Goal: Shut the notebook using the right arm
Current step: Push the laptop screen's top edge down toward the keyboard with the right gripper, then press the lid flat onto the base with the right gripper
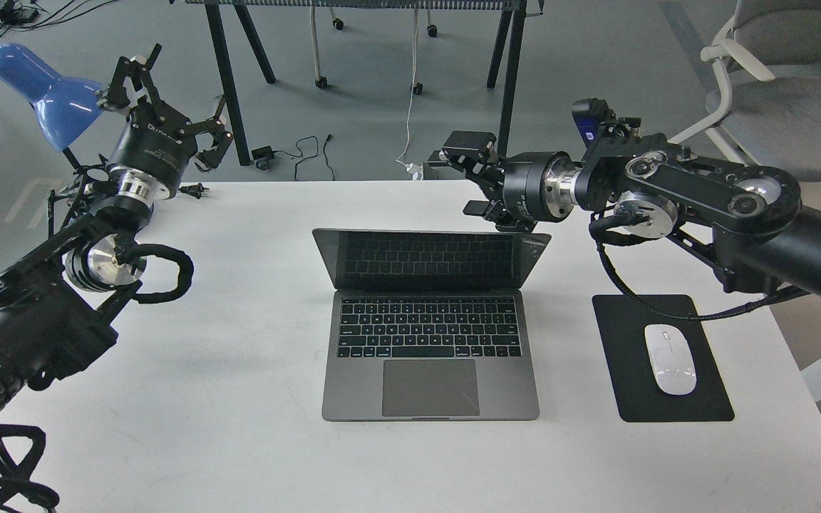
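A white bench [239,442] carries the laptop [430,349] at its centre, base flat, trackpad toward the near edge. Its lid [430,258] is tipped forward over the keys, partly lowered, and the dark screen mirrors the keyboard rows. To the laptop's right, well apart, a black mouse pad [621,399] lies flat with a white mouse [670,368] on it. At the far left corner a blue desk lamp [43,92] stands beside the left arm's claw [168,107], whose fingers are spread wide in the air above the bench's far left edge, gripping nothing.

The right arm [695,196] reaches in from the right, forearm nearly level, wrist pointing left, a black cable drooping from it toward the mouse pad. The right claw [478,178] sits just behind and above the lid's top right corner; its fingers stand apart, one high and one low, the lower part close to the lid edge, though contact cannot be told.

The bench is bare in front of and to the left of the laptop. Beyond the far edge are black trestle legs [229,78], floor cables and a grey office chair [788,78].
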Controlling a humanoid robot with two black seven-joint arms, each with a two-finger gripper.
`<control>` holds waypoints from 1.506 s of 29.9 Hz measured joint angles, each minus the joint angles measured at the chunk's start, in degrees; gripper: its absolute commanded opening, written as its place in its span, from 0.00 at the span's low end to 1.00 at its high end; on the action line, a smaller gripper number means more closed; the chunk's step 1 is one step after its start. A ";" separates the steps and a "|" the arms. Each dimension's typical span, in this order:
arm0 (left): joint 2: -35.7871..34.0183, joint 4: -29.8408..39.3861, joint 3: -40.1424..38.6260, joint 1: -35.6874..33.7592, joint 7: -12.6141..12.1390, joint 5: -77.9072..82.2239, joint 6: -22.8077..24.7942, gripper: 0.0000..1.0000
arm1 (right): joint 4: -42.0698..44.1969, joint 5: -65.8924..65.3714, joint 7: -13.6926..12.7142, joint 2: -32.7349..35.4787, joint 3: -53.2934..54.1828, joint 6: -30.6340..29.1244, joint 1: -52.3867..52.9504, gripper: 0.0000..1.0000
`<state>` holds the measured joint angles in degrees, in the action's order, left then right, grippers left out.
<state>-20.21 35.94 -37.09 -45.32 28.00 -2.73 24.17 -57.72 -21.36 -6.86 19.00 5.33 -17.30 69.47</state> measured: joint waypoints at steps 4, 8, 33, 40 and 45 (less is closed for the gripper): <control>0.00 0.00 0.00 0.00 0.00 0.00 0.00 1.00 | -2.36 0.00 0.00 0.75 -0.43 -0.01 -0.08 1.00; 0.00 0.00 0.00 0.00 0.00 0.00 0.00 1.00 | -4.51 0.00 -0.05 1.14 -0.90 -0.02 -0.12 1.00; -0.02 0.00 0.06 0.05 0.00 0.00 0.00 1.00 | -14.81 0.00 -0.09 4.39 -10.93 -0.99 -0.73 1.00; -0.04 0.00 0.08 0.05 0.00 0.00 0.00 1.00 | -14.99 0.00 -0.09 3.86 -13.71 -0.98 -1.76 1.00; -0.08 0.00 0.08 0.05 0.00 0.00 0.00 1.00 | -14.21 0.06 -0.08 3.69 -14.14 -0.89 -4.11 1.00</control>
<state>-20.30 35.95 -37.01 -45.27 28.00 -2.73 24.17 -71.93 -21.30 -6.94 22.70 -8.81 -18.20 65.36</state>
